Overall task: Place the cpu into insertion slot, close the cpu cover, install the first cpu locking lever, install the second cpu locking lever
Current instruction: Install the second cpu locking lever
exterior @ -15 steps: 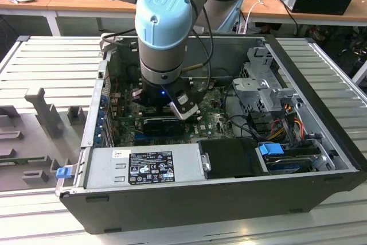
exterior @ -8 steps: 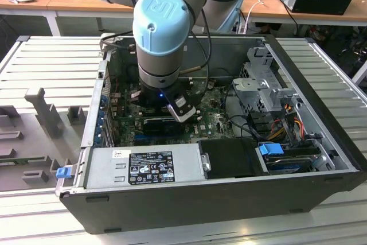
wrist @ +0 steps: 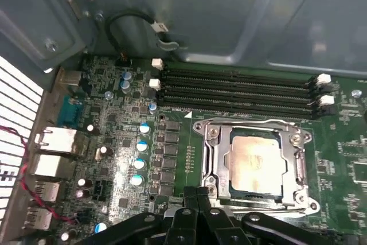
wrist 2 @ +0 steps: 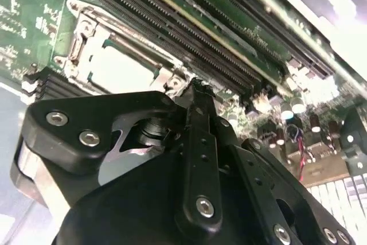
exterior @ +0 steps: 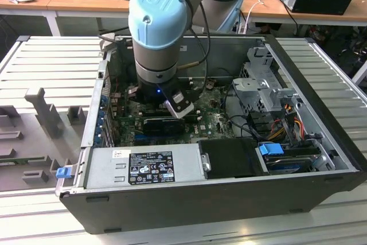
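My hand (wrist: 198, 199) is closed and empty, at the slot's (wrist: 255, 162) 6 o'clock edge; the cpu (wrist: 256, 163) sits under the closed cover (wrist: 213, 162).

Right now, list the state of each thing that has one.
cpu: seated flat in the slot.
insertion slot: filled by the cpu.
cpu cover: down around the cpu.
gripper: shut, empty, at the socket's edge.
computer case: side open, lying flat.
memory slots: empty.
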Tool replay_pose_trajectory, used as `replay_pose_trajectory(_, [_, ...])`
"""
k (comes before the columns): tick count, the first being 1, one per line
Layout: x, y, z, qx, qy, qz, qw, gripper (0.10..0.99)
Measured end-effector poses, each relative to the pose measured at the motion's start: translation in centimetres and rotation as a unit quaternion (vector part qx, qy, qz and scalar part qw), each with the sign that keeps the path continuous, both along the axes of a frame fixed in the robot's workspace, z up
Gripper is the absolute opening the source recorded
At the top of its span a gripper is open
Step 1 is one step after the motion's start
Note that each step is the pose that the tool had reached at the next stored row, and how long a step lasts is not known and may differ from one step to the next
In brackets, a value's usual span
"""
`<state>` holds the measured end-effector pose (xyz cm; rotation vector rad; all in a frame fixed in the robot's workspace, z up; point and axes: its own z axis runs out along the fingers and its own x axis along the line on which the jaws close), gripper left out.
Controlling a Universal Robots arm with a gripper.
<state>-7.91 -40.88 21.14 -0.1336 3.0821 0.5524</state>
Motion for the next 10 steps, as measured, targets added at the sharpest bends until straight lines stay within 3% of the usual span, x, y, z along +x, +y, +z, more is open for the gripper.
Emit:
replay_pose_trajectory(1, [-0.01, 0.00, 0.73, 0.0000, 0.0000, 0.000, 1.0000, 0.106])
replay_pose_trajectory(5, [-0.01, 0.01, 2.09, -0.0002, 0.0000, 0.000, 1.0000, 0.106])
replay_pose_trajectory(10, [-0.01, 0.01, 2.53, 0.0000, -0.0001, 0.000, 1.0000, 0.106])
